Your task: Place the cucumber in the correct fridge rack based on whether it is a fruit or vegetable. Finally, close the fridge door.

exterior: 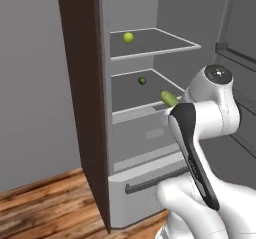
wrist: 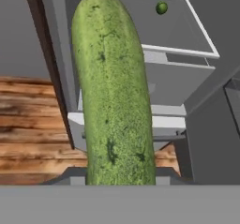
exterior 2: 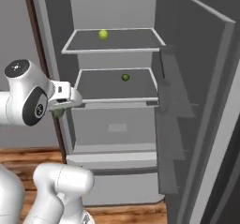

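Note:
The cucumber [wrist: 115, 92] runs lengthwise up the hand view, and my gripper [exterior 2: 65, 107] is shut on it. From the left base view its green tip [exterior: 169, 98] pokes out past my wrist, just in front of the lower fridge rack's [exterior: 131, 97] right front corner. The rack [exterior 2: 105, 87] is a flat grey shelf with a pale front edge, and a round dark green ball [exterior 2: 125, 77] lies on it. The fridge door [exterior 2: 208, 101] stands wide open on the right, its inner bins facing the cabinet. My fingers show on both sides of the cucumber.
A yellow-green ball [exterior: 128, 37] rests on the upper shelf [exterior 2: 131, 40]. Below the racks is a drawer front with a horizontal handle [exterior: 150, 182]. A dark brown side panel [exterior: 82, 93] borders the fridge on the left, above a wooden floor [exterior: 45, 203].

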{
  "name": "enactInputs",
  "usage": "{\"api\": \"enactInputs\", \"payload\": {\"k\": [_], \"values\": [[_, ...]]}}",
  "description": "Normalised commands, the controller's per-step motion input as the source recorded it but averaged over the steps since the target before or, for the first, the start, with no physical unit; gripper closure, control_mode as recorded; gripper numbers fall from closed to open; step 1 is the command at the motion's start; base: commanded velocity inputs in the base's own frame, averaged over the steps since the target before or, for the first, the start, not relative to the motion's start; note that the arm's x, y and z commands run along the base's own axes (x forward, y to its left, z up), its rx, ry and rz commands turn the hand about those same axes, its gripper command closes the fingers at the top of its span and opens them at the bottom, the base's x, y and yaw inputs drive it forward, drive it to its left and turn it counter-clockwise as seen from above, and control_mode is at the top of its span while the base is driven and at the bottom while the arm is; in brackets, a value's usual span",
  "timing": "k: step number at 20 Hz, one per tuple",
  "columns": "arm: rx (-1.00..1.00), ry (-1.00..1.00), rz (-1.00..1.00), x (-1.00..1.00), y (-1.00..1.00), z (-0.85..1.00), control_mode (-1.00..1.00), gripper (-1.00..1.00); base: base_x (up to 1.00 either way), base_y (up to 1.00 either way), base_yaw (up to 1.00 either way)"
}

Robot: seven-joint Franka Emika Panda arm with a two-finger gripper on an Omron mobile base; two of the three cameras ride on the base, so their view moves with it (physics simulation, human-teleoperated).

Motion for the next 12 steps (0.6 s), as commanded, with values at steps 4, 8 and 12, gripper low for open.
{"api": "enactInputs", "payload": {"k": [4,8,12], "values": [[0.0,0.0,0.0,0.0,0.0,0.0,1.0,1.0,0.63,-0.26,0.12],[0.0,0.0,0.0,0.0,0.0,0.0,1.0,1.0,0.82,-0.26,0.14],[0.0,0.0,0.0,0.0,0.0,0.0,1.0,1.0,0.75,-0.12,0.13]]}}
